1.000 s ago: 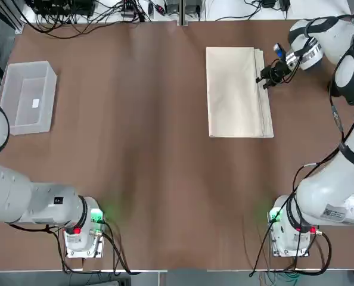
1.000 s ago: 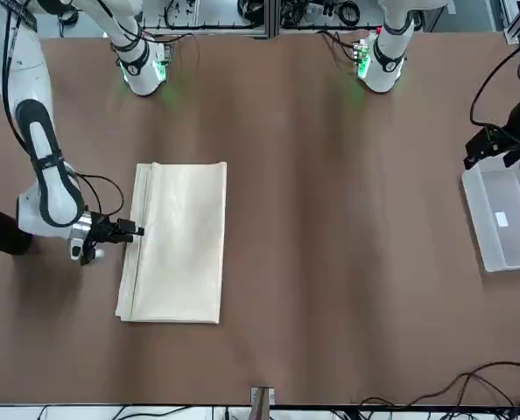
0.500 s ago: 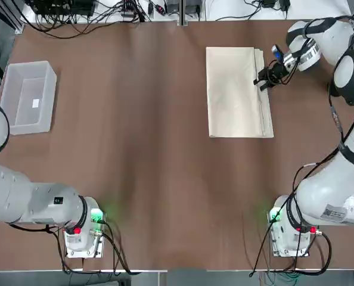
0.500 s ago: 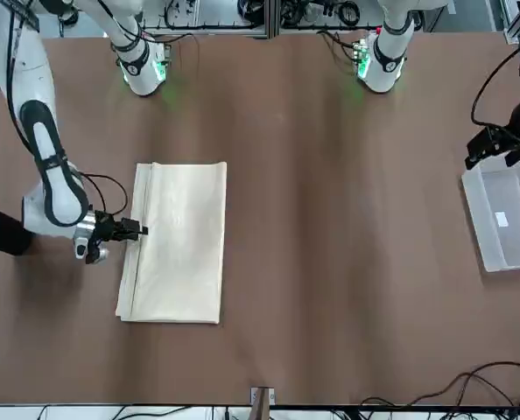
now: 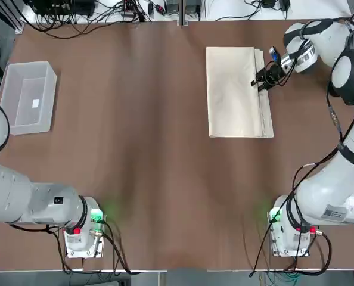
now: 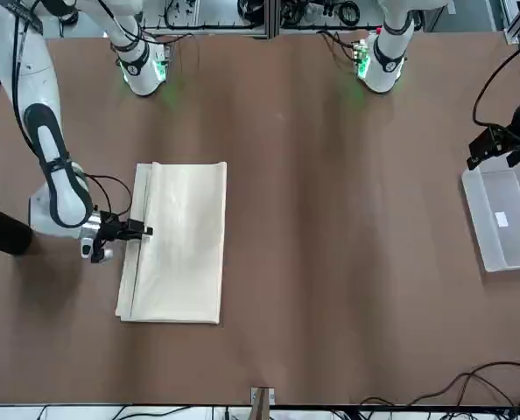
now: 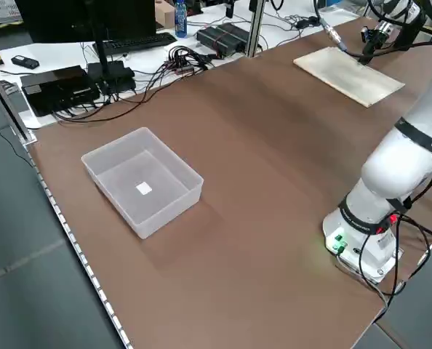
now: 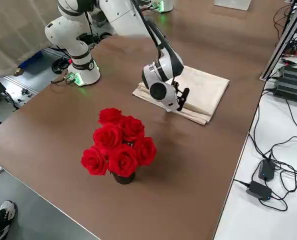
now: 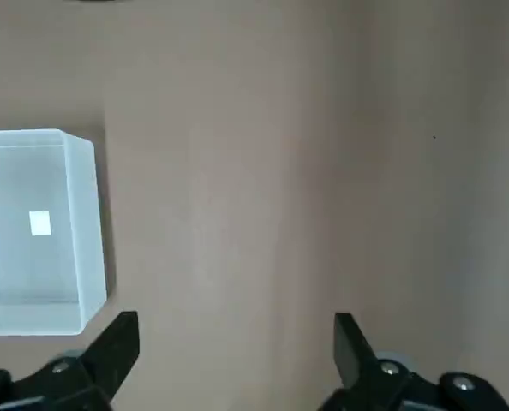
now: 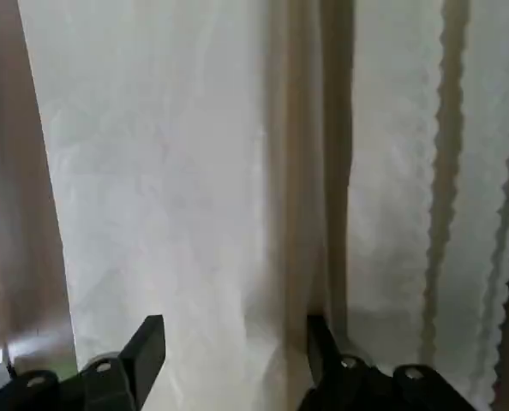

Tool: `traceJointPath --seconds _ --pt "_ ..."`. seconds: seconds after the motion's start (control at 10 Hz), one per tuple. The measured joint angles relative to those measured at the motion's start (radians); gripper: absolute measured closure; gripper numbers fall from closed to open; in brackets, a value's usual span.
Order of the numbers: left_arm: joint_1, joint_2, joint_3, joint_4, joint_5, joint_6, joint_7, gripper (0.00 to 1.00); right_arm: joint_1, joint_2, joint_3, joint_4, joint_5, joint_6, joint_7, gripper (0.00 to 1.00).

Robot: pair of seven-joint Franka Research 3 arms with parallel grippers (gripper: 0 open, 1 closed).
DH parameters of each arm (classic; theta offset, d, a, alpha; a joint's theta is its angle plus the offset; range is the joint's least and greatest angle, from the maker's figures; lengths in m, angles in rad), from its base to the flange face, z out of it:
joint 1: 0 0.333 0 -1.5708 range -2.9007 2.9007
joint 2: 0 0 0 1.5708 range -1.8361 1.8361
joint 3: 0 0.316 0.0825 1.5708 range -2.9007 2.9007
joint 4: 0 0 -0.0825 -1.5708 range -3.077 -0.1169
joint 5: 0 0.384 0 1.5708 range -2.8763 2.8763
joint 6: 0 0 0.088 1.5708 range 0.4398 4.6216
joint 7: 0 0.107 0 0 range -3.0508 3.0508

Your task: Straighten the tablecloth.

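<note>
The cream tablecloth (image 5: 233, 92) lies folded flat on the brown table at the far right, its layered edges along its right side. My right gripper (image 5: 257, 82) reaches low over that layered edge, near the middle of the cloth's length (image 6: 183, 241). In the right wrist view its fingers (image 10: 152, 347) stand apart with the cloth's fold lines (image 10: 306, 214) running between them; nothing is lifted. My left gripper (image 6: 495, 147) hangs open at the far left, above the table beside the bin, with nothing between its fingers (image 9: 117, 342).
A clear plastic bin (image 5: 49, 95) sits at the far left, holding only a small white label. A bunch of red roses (image 8: 119, 142) stands on the table near its right end. Cables and electronics line the far edge (image 7: 114, 73).
My right gripper has slid slightly farther left over the cloth's layered right edge, and its fingers have narrowed a little. The left arm and the cloth have not moved.
</note>
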State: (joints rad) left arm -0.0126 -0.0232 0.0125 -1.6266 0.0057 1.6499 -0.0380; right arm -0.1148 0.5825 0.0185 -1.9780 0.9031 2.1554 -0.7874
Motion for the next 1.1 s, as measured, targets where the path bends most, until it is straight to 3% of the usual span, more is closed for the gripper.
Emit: traceJointPath --seconds 1.1 --pt "0.0 0.005 0.0 0.0 0.0 0.001 0.0 0.0 -0.012 0.003 -0.008 0.008 0.001 0.001 -0.001 0.26"
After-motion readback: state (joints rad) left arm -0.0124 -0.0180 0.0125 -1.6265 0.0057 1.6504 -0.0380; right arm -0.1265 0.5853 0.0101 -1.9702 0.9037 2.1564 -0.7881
